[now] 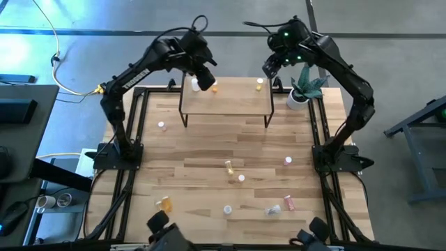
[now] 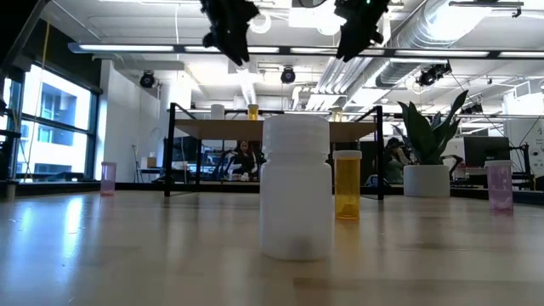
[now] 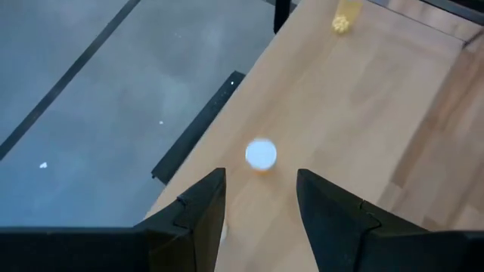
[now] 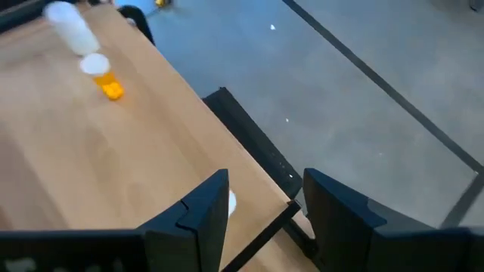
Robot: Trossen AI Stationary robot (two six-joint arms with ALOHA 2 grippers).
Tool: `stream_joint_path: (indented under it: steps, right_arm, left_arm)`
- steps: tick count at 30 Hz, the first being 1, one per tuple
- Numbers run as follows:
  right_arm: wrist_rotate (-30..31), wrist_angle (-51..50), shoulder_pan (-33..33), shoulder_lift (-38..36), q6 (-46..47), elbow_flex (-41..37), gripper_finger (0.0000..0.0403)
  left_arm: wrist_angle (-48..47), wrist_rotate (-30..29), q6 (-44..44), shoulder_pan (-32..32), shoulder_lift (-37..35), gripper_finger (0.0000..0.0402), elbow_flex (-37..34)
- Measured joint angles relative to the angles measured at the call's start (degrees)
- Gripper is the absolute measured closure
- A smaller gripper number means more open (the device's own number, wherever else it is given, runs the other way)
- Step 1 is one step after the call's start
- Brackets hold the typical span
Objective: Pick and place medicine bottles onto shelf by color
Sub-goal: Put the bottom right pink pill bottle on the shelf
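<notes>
the wooden surface point(image 1: 209, 150) carries scattered medicine bottles, among them a white bottle point(image 2: 296, 187) nearest the low camera. at its far edge stands the shelf point(image 1: 226, 100). the left pincer point(image 1: 204, 78) hangs over the shelf's left end, its fingers parted and holding nothing, above an orange bottle point(image 3: 261, 155) that stands on the board. a yellow bottle point(image 1: 260, 84) stands towards the shelf's right end. the right pincer point(image 1: 270, 67) hovers just past it, fingers likewise apart and empty. a potted plant point(image 1: 304, 87) sits beside the shelf.
</notes>
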Motion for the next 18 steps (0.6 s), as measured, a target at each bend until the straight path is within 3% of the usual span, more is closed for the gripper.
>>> stream_joint_path:
  steps: [6,11,18]
  right_arm:
    - [-6.3,-2.0,0.0,-3.0,-1.5,0.0,0.024]
    - [-7.2,-5.9,0.0,-3.9,-1.6,-1.9,0.024]
    - [-12.6,-4.0,0.6,-9.8,1.6,-15.8,0.024]
  left_arm:
    - [-3.0,0.0,-3.8,0.0,-5.9,0.0247,-5.3]
    - [5.1,0.0,-8.7,-1.3,-14.0,0.0247,-20.2]
    - [19.3,1.9,-15.8,-5.4,-25.8,0.0247,-40.5]
